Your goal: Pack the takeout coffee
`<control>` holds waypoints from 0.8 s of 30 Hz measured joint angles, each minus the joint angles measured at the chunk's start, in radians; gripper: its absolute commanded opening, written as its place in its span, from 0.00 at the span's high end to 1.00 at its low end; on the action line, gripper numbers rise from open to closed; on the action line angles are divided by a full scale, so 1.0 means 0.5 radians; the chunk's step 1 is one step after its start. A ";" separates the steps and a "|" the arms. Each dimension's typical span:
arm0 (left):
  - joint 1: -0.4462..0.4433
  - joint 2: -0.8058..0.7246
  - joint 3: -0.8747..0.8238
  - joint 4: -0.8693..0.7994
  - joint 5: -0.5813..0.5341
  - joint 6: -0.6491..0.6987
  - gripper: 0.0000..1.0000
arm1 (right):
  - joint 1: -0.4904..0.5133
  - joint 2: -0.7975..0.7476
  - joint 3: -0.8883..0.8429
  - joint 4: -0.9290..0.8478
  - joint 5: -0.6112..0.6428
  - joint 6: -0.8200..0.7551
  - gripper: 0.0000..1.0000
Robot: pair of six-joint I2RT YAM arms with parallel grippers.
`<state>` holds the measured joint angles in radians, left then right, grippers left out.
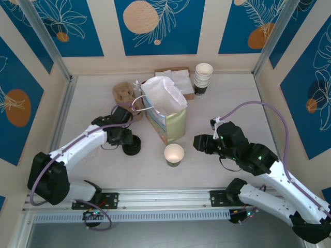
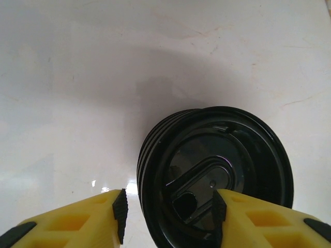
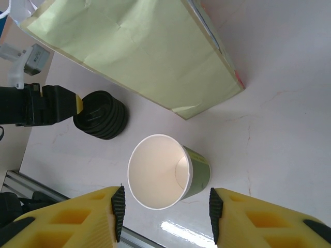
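White table [image 1: 222, 103] between blue patterned walls; my left arm reaches low from the near left; my left gripper [image 2: 169, 212] stands spread astride the rim of the stack of black lids [image 2: 217, 165], outer pad clear of it; my right arm bends in from the near right; my right gripper [image 3: 165, 206] is spread and empty, just right of the lidless paper cup [image 1: 174, 154], which stands near of the paper bag [image 1: 166, 116].
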<state>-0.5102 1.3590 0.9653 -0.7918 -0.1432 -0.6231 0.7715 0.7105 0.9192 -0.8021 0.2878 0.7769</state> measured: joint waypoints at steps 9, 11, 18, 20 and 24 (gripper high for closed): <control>-0.036 0.101 0.005 0.006 -0.032 -0.014 0.68 | -0.035 -0.014 -0.005 -0.017 -0.001 0.002 0.51; -0.039 0.113 0.013 0.005 -0.037 -0.014 0.69 | -0.043 -0.014 -0.021 -0.014 -0.004 0.002 0.51; -0.054 0.140 0.028 0.004 -0.063 -0.014 0.74 | -0.087 -0.014 -0.088 -0.015 -0.052 0.005 0.51; -0.057 0.140 0.028 0.004 -0.072 -0.014 0.76 | -0.094 -0.014 -0.089 -0.014 -0.060 0.010 0.51; -0.063 0.140 0.028 -0.002 -0.092 -0.013 0.78 | -0.101 -0.014 -0.089 -0.014 -0.067 0.010 0.51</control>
<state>-0.5415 1.4292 0.9794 -0.7925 -0.1890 -0.6296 0.7212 0.7033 0.8745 -0.8093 0.2543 0.7818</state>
